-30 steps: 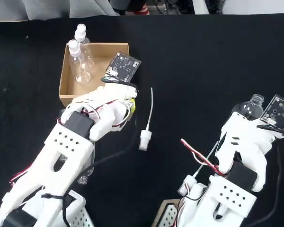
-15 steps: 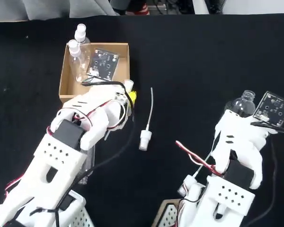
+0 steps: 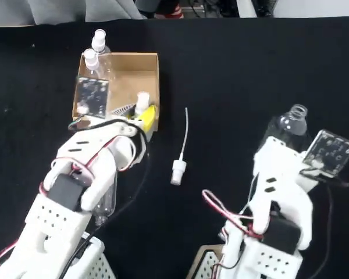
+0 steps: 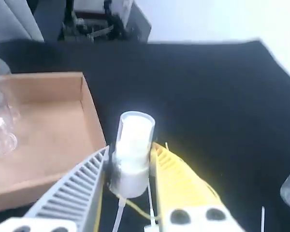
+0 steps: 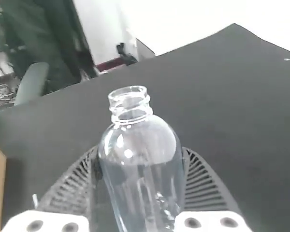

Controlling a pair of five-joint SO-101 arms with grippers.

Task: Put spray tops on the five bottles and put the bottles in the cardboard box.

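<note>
Two arms work over a black table point(image 3: 250, 58).

- Nearest, about 7 o'clock: a lying bottle point(image 3: 104, 200), clear, on its side on the table. The left arm hides most of it.
- About 4 o'clock: the right gripper point(image 5: 140, 166) is closed round the belly of an open-necked bottle point(image 5: 137, 145). One ribbed finger presses each side. The bottle is upright, mouth up.
- Centre of the table: a loose spray top point(image 3: 178, 172) lies flat. Its thin tube points to 12 o'clock. It is well apart from both grippers.
- About 10 o'clock: the left gripper point(image 4: 130, 159) is at the near right corner of the cardboard box point(image 3: 157, 75), over the box wall.
  - Its grey and yellow fingers are pinched tight on the collar of a held spray top point(image 4: 134, 140).
  - The top is white, nozzle end up, with its tube hanging below the fingers.
  - No bottle hangs under it.
- Farthest, about 11 o'clock: two capped bottles point(image 3: 96, 55) are in the far left corner of the box. They are side by side and touching, white tops toward the far wall.
</note>
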